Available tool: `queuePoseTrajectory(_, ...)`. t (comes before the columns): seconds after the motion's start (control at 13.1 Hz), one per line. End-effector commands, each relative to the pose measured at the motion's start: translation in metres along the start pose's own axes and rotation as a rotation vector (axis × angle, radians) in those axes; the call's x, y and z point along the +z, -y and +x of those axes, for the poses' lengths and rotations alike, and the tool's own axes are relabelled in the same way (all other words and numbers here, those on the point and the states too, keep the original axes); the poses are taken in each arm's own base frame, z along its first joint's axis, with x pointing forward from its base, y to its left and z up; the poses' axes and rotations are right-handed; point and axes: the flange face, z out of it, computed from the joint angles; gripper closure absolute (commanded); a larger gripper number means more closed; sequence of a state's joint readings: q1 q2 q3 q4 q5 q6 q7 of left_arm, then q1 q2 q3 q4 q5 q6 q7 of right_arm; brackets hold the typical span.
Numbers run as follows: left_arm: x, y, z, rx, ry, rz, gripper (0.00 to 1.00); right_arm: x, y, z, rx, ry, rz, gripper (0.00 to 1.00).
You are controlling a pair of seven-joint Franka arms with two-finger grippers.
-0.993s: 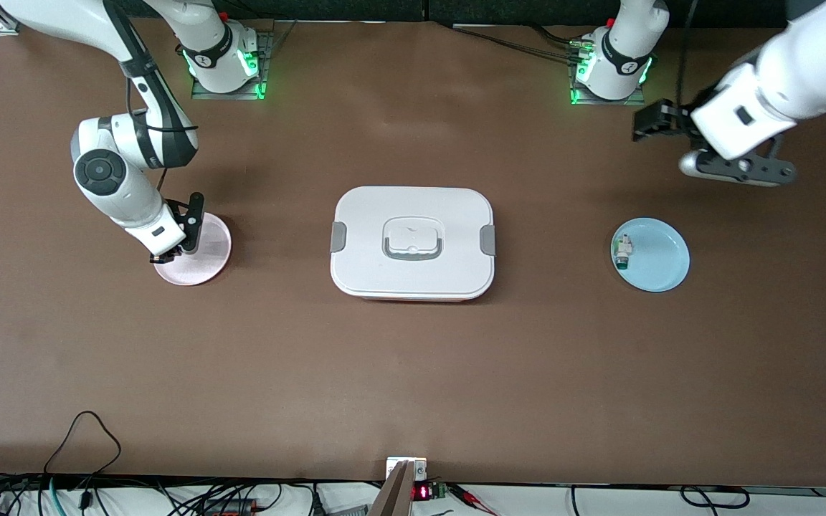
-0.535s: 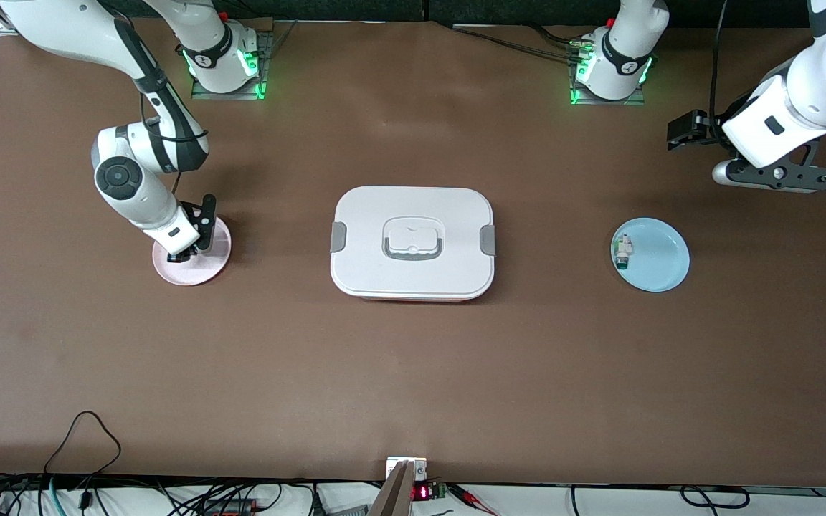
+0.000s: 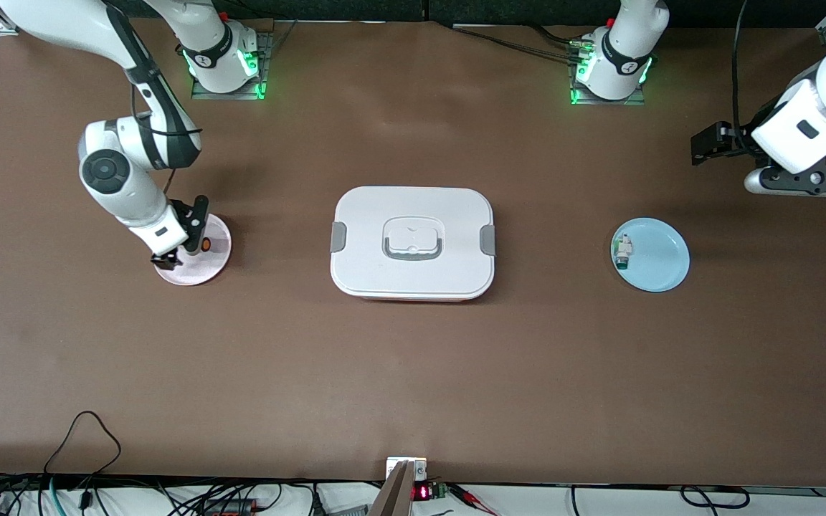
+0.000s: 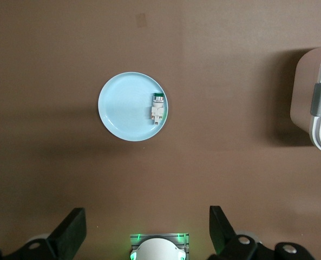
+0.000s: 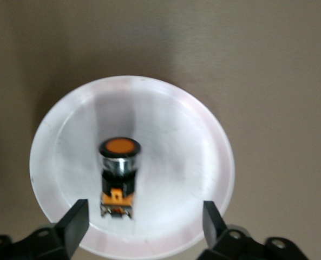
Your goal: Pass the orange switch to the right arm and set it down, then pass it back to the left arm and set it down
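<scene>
Resting on a pale pink plate toward the right arm's end of the brown tabletop, the orange switch shows its round orange face, with its black body and orange base below. The right tool hangs just above that plate, its two black fingers spread wide on either side of the switch and gripping nothing. At the middle of the tabletop sits the box, white, lidded, with grey side clips and a grey-rimmed handle. Toward the left arm's end lies a light blue plate carrying a small white-and-teal part. The left tool waits high over the tabletop near its own base, fingers fully apart and empty, well away from the blue plate.
</scene>
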State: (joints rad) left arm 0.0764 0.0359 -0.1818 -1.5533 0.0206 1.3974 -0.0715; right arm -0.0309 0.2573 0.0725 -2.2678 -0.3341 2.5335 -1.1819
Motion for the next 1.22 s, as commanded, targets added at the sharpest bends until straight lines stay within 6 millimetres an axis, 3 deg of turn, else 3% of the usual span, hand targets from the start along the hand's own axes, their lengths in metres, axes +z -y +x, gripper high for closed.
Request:
queuePoseTrajectory(0.0, -0.007, -0.007, -0.009, -0.031, -0.026, 0.026, 0.00, -0.050, -0.021, -0.003, 0.043, 0.008, -0.058, 0.00)
queuePoseTrajectory(0.15, -0.010, -0.014, -0.009, -0.011, -0.043, 0.026, 0.00, -0.091, -0.031, -0.001, 0.167, -0.036, -0.108, 0.00)
queuePoseTrajectory(0.38, -0.014, -0.014, -0.003, -0.010, -0.097, 0.007, 0.00, -0.125, -0.042, -0.006, 0.484, -0.145, -0.034, 0.00)
queuePoseTrajectory(0.53, -0.015, -0.002, -0.003, -0.042, -0.103, 0.015, 0.00, -0.154, -0.046, -0.009, 0.826, -0.223, 0.040, 0.00)
queuePoseTrajectory(0.76, -0.012, 0.013, -0.006, -0.073, -0.091, -0.002, 0.00, -0.191, -0.051, -0.017, 1.120, -0.221, 0.082, 0.00)
queuePoseTrajectory(0.99, -0.011, -0.005, -0.021, -0.156, -0.078, -0.061, 0.00, -0.230, -0.055, -0.019, 1.464, -0.159, 0.217, 0.00)
queuePoseTrajectory(1.15, -0.017, -0.027, -0.024, -0.122, -0.091, -0.056, 0.00, -0.268, -0.053, -0.023, 1.572, -0.099, 0.289, 0.00)
